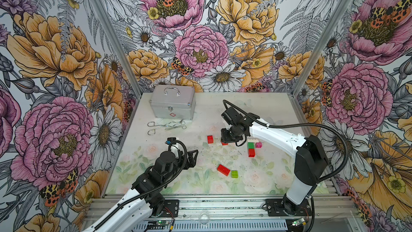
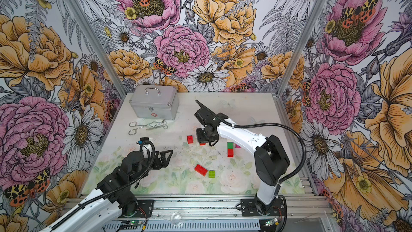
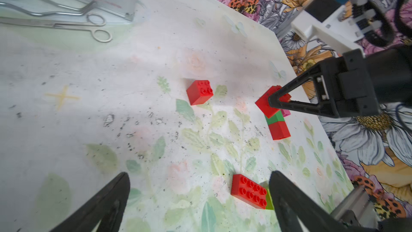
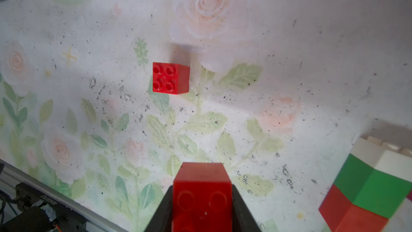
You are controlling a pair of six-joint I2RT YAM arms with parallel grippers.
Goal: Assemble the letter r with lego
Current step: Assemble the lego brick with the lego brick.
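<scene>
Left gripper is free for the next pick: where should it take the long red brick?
Probably grip the long red brick across its long sides at mid-length, from straight above: it lies flat, studs up, and the lime green brick crowds one short end.

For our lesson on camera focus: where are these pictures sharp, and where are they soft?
Right wrist view: the held red brick is soft, being near the lens; the loose red brick is sharp. Left wrist view: the left gripper's fingers are blurred. In both top views, light falls evenly on the table.
</scene>
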